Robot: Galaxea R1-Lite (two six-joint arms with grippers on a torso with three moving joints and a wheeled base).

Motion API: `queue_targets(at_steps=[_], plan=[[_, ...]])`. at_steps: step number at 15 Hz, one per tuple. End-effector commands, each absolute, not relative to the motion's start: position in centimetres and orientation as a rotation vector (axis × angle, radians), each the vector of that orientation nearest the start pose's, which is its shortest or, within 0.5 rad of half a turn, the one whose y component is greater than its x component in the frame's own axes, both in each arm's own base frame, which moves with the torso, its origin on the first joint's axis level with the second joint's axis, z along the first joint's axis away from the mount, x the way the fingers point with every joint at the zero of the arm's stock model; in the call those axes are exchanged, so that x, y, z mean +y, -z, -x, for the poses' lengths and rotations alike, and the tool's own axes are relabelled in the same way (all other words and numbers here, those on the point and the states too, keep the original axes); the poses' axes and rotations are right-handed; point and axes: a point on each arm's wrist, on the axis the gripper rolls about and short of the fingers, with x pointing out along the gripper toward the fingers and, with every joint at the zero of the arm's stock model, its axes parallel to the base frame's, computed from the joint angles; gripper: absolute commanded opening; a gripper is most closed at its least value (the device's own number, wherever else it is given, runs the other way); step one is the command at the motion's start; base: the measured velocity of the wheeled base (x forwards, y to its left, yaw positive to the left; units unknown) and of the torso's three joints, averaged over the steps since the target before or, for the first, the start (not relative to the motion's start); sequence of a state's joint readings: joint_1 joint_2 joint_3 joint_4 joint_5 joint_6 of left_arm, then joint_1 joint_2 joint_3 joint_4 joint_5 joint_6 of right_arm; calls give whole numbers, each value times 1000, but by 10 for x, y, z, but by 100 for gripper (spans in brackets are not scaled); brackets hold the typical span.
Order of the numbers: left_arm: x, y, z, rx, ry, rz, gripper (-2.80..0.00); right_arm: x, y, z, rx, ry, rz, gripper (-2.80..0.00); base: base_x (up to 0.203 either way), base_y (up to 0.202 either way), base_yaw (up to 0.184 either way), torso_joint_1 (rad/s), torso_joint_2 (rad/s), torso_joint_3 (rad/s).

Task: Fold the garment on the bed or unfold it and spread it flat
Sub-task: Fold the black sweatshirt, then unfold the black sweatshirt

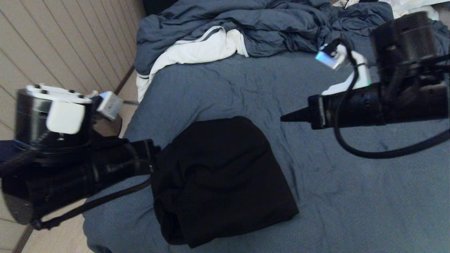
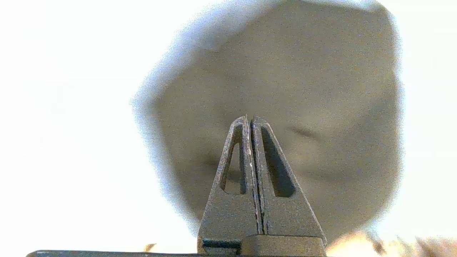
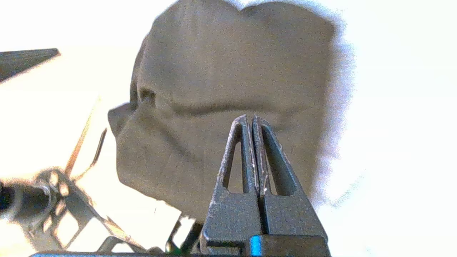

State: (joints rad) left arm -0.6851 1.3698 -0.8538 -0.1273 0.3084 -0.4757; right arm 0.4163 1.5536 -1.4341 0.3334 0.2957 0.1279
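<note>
The garment (image 1: 225, 175) is a black bundle, folded over on itself, lying near the front left of the bed (image 1: 351, 196). My left gripper (image 1: 157, 154) reaches in from the left, and its tip is at the bundle's left edge, dark against the dark cloth. In the left wrist view this gripper (image 2: 250, 117) is shut and empty, with the garment (image 2: 285, 71) behind it. My right gripper (image 1: 283, 119) hovers above the sheet, right of the bundle, pointing at it. It (image 3: 249, 116) is also shut and empty, with the garment (image 3: 221, 71) beyond its tips.
A rumpled blue-grey duvet (image 1: 267, 24) and a white cloth (image 1: 197, 49) are heaped at the far end of the bed. Bare slate-blue sheet stretches right of the garment. The bed's left edge drops to a wooden floor (image 1: 66, 239) beside a panelled wall (image 1: 63, 42).
</note>
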Motion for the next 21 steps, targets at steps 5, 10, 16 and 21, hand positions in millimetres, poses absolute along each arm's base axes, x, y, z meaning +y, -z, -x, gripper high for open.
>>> queue_targets(at_steps=[5,10,16,21], plan=[[-29,-233,-103,243,-3,272,-280,45,-316,-113,324,-430,-129,-280,0,0,0,0,0,0],[1,-193,-24,209,-117,233,-280,1,-248,-13,208,-157,-133,-280,0,0,0,0,0,0],[9,-122,14,274,-254,119,-280,0,-175,33,217,103,-133,-280,0,0,0,0,0,0],[8,-105,7,253,-247,84,-280,1,-142,16,112,7,-94,-280,0,0,0,0,0,0]])
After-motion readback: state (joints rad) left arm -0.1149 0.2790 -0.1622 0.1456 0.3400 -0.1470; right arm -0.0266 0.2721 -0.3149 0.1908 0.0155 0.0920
